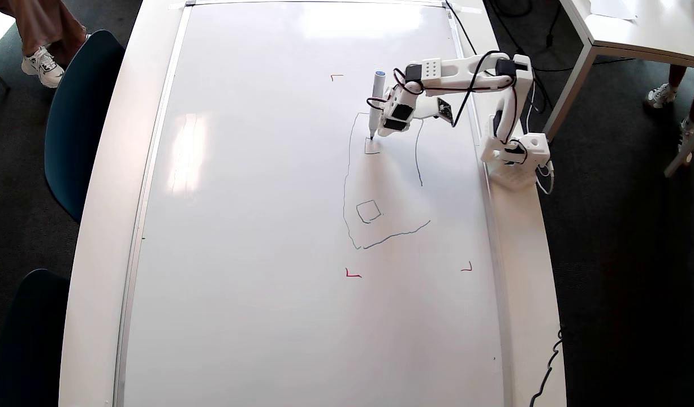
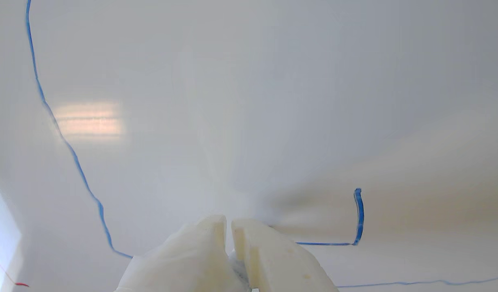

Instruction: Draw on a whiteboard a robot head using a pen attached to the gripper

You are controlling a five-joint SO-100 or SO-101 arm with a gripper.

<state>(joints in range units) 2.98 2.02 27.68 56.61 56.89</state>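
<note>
The whiteboard (image 1: 256, 237) fills the overhead view and also the wrist view (image 2: 273, 101). On it the robot head (image 1: 347, 192) is a wobbly dark outline with left, bottom and right strokes, a small square (image 1: 369, 211) inside, and a partly drawn square (image 1: 372, 148) near the top. The pen (image 1: 376, 102) stands fixed beside the gripper (image 1: 385, 129), tip touching the board at that partial square. In the wrist view the gripper (image 2: 229, 227) shows white fingers nearly together with nothing between them, beside blue strokes (image 2: 357, 217).
Red corner marks (image 1: 352, 274) (image 1: 466, 268) (image 1: 336, 76) frame the drawing area. The arm's base (image 1: 516, 155) sits at the board's right edge. Dark blue chairs (image 1: 78, 118) stand to the left, another white table (image 1: 635, 31) top right, and a cable (image 1: 550, 362) lower right.
</note>
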